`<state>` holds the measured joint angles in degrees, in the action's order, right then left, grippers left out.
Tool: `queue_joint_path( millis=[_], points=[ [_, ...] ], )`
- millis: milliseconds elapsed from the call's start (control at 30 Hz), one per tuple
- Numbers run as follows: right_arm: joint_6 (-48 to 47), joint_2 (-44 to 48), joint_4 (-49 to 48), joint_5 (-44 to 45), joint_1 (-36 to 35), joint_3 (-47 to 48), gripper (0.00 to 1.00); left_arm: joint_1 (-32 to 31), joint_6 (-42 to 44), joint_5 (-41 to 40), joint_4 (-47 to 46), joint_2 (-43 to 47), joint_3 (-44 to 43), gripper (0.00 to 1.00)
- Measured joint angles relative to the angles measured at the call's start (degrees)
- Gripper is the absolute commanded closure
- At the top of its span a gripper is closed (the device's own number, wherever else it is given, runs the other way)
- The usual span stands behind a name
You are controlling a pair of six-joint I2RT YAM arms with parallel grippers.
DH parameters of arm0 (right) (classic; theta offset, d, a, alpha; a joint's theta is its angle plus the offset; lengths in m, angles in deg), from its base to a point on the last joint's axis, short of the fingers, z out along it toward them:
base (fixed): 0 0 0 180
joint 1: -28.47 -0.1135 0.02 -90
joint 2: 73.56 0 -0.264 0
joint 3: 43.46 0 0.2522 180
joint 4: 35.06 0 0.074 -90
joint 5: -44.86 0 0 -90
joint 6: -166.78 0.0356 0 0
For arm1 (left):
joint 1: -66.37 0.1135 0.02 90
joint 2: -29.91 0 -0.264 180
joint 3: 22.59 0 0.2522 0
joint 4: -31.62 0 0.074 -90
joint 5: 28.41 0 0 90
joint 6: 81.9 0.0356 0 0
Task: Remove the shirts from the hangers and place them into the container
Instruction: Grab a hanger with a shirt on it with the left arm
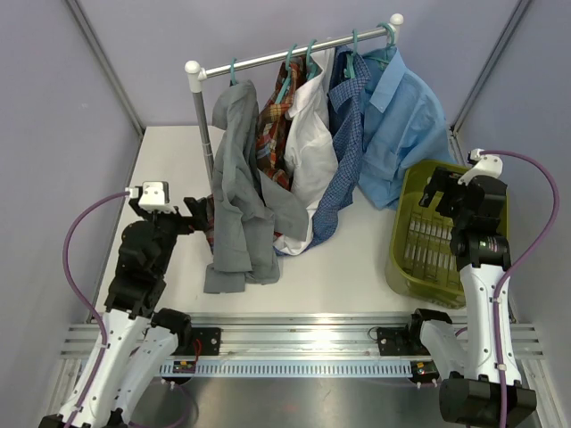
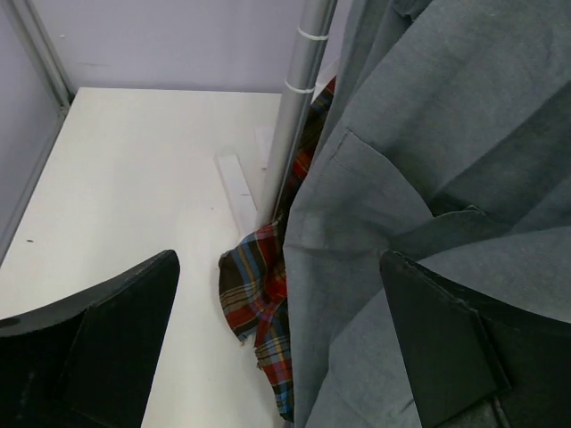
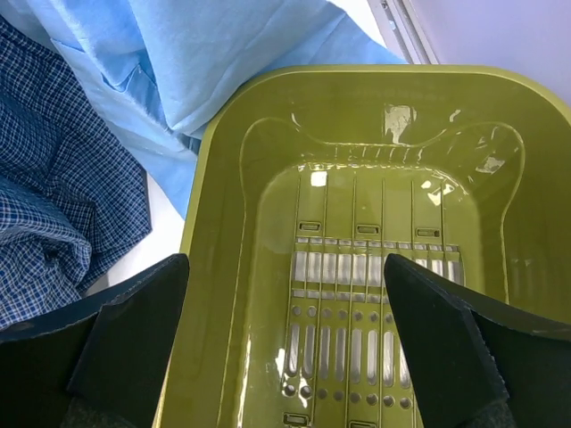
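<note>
Several shirts hang on teal hangers point(image 1: 287, 76) from a silver rail: grey shirt point(image 1: 234, 178), plaid shirt point(image 1: 272, 134), white shirt point(image 1: 312, 143), dark blue check shirt point(image 1: 343, 143) and light blue shirt point(image 1: 401, 134). The grey one's hem lies on the table. My left gripper point(image 1: 192, 214) is open at the grey shirt's lower left, with grey cloth point(image 2: 428, 160) and a plaid corner point(image 2: 259, 285) ahead of the left gripper point(image 2: 281, 294). My right gripper point(image 1: 437, 192) hangs open over the olive container point(image 1: 401, 234), which holds nothing. The right gripper point(image 3: 285, 303) grips nothing above the container's rim point(image 3: 214, 178).
The rack's upright post point(image 2: 299, 107) stands just behind the plaid corner, on a white foot on the table. The rail point(image 1: 268, 59) has white ball ends. Light blue cloth point(image 3: 223, 53) and dark blue check cloth point(image 3: 53, 178) lie close to the container's far-left corner. Grey walls enclose the table.
</note>
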<state>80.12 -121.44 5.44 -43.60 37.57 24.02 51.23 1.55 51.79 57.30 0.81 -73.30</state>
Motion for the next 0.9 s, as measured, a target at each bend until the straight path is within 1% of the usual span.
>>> queue_joint_path(
  millis=[100,200,333,467,533,667,800,900],
  points=[
    [-0.98,-0.02,0.13,-1.88,0.00,0.15,0.01,0.00,-1.29,1.25,1.36,-0.28,-1.20,0.01],
    [-6.25,-0.44,1.55,-8.79,0.07,1.29,0.00,0.00,-3.28,1.75,5.11,-1.11,-5.97,0.01],
    [-12.87,-1.29,3.58,-20.98,-0.04,1.95,0.00,0.00,-6.14,2.73,10.16,-2.43,-15.54,0.01],
    [-18.12,-2.47,5.40,-29.22,-0.04,1.64,0.01,0.00,-9.29,5.16,13.62,-4.74,-25.29,0.01],
    [-19.63,-2.89,6.34,-31.50,-0.04,1.42,0.01,0.00,-10.75,6.58,15.10,-7.08,-29.92,0.01],
    [-22.38,-2.91,7.63,-36.13,-0.04,0.28,0.01,0.00,-13.70,9.97,16.61,-14.78,-39.15,0.01],
    [-24.09,-0.85,7.76,-37.70,-0.04,-2.27,0.01,-0.07,-15.58,12.70,18.49,-25.53,-48.35,0.01],
    [-24.81,0.22,7.96,-38.03,-0.04,-3.19,0.01,-0.85,-16.15,13.07,20.87,-35.32,-57.11,0.01]
  ],
)
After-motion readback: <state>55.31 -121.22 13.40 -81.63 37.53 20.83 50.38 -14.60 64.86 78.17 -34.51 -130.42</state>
